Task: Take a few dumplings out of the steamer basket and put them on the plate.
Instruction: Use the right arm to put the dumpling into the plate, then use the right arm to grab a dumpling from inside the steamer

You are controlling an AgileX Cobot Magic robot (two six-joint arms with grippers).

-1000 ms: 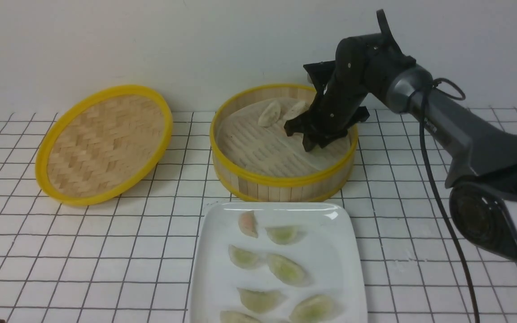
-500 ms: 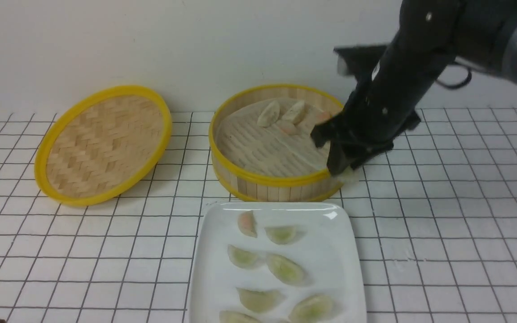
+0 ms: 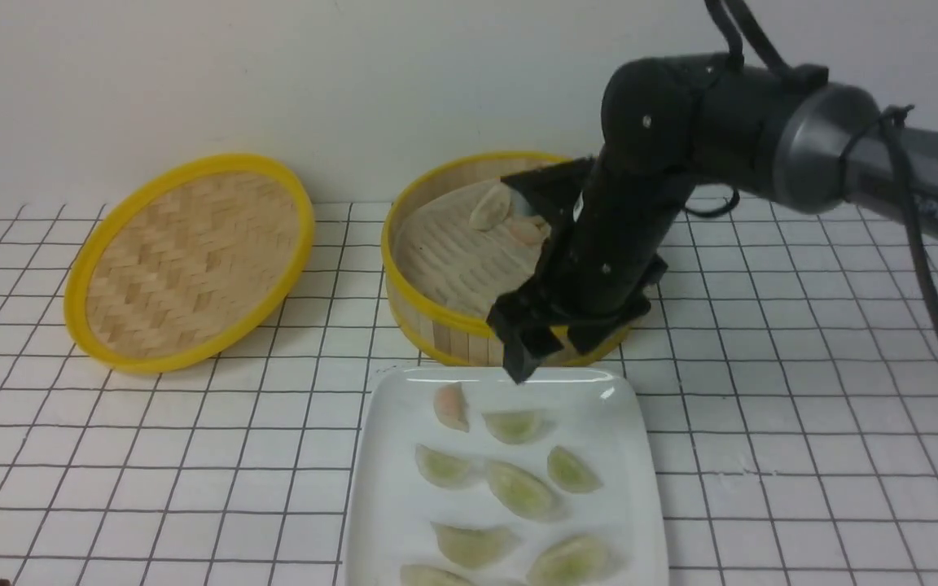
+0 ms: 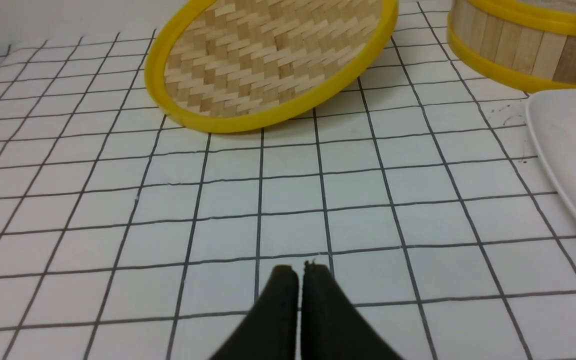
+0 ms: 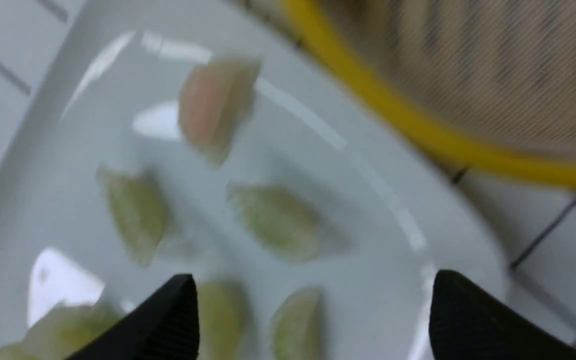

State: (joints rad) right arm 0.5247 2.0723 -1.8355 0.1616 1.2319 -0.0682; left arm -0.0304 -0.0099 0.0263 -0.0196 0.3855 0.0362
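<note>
Hanging over the far edge of the plate [image 3: 628, 505], just in front of the steamer basket [image 3: 404, 285], the right gripper [image 5: 314, 276] had its jaws spread wide with nothing between them. Dumplings [image 3: 520, 488] lay scattered across the plate beneath it: a pink dumpling [image 3: 451, 405] nearest the basket and pale green ones behind it toward the near edge, none touching the fingers. Two more whitish pieces [image 3: 491, 207] sat at the far side of the basket floor, partly hidden by the right arm. To the left of the basket, apart from it, the woven lid [image 3: 188, 260] lay tilted on the tiled table [image 3: 762, 423]. The left gripper [image 4: 299, 272] was low over bare tiles, its jaws all but pressed together and holding nothing.
</note>
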